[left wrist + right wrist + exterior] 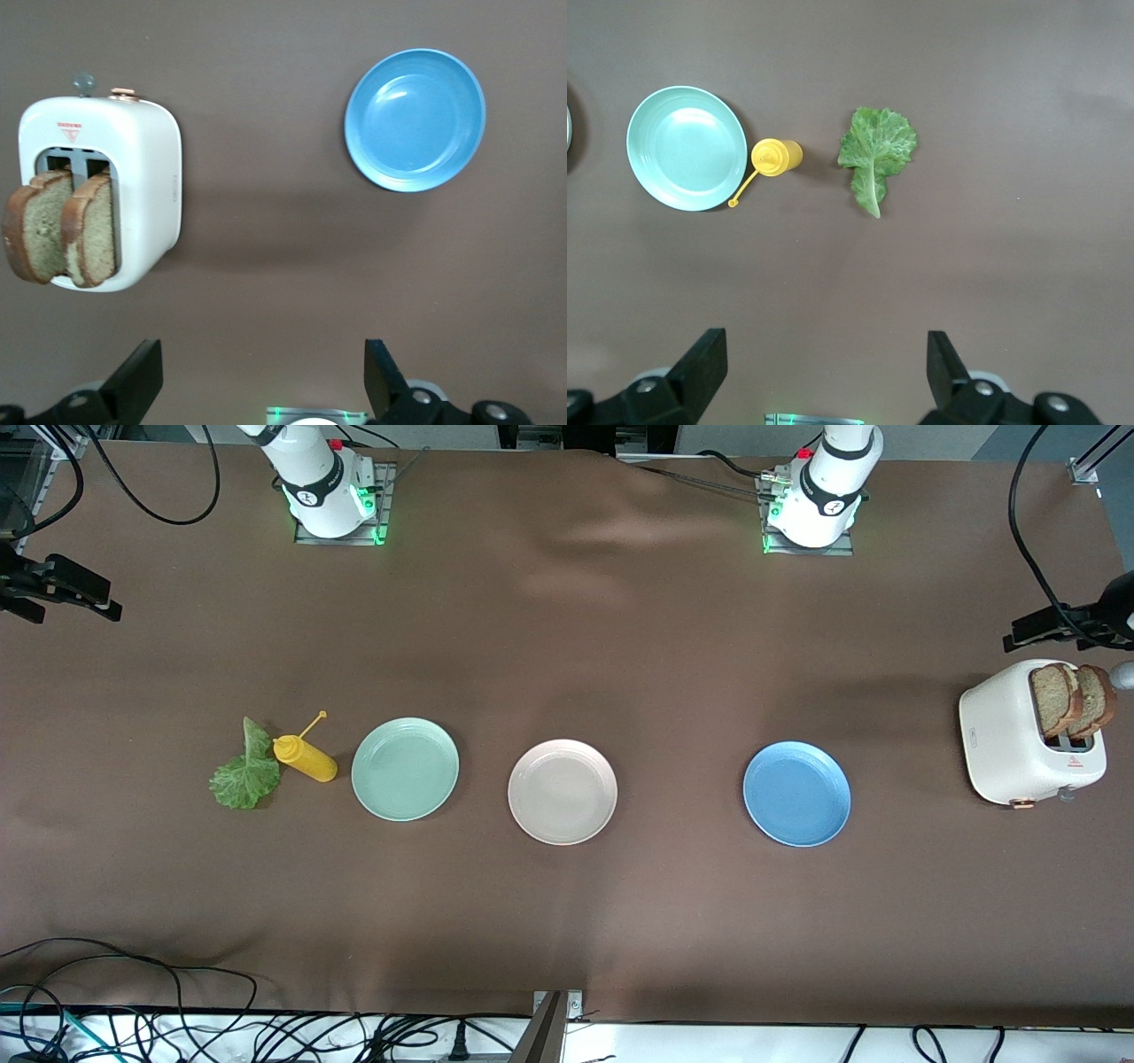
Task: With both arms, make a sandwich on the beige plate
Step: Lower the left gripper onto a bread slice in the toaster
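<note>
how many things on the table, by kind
plates: 3 – mint-green plate, beige plate, blue plate
bread slices: 2, standing in the toaster
toaster: 1
lettuce leaf: 1
yellow squeeze bottle: 1
total: 8

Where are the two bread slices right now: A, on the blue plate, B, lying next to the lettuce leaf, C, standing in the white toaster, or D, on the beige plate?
C: both bread slices stand upright in the slots of the white toaster at the left arm's end of the table, while the beige plate and the blue plate hold nothing.
</note>
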`<state>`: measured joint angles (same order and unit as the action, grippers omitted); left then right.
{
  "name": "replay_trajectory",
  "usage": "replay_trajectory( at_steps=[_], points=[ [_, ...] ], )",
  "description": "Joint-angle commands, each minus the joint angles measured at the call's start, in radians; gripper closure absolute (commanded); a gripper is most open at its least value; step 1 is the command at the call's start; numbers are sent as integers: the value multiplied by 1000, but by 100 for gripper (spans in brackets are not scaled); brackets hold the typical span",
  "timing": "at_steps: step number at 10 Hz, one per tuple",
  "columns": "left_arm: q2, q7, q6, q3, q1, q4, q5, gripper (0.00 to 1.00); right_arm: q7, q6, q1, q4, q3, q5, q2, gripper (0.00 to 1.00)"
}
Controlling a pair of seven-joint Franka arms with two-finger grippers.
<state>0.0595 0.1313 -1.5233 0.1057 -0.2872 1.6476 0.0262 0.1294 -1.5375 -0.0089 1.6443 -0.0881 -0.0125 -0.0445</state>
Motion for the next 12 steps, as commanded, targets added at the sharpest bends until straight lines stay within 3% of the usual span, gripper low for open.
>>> replay_trajectory(
  at_steps=[1,4,7,12],
  points=[
    [-20,121,-110,12,-93,113,29,0,-7,16,0,-8,2,8,0,0],
    [-12,267,-245,11,-202,218,31,0,-7,16,0,-8,4,9,0,0],
    [58,345,-307,14,-283,230,74,0,-7,22,1,-8,4,9,0,0],
    [131,354,-351,14,-302,227,63,0,-8,48,1,-8,7,6,2,0]
  ],
)
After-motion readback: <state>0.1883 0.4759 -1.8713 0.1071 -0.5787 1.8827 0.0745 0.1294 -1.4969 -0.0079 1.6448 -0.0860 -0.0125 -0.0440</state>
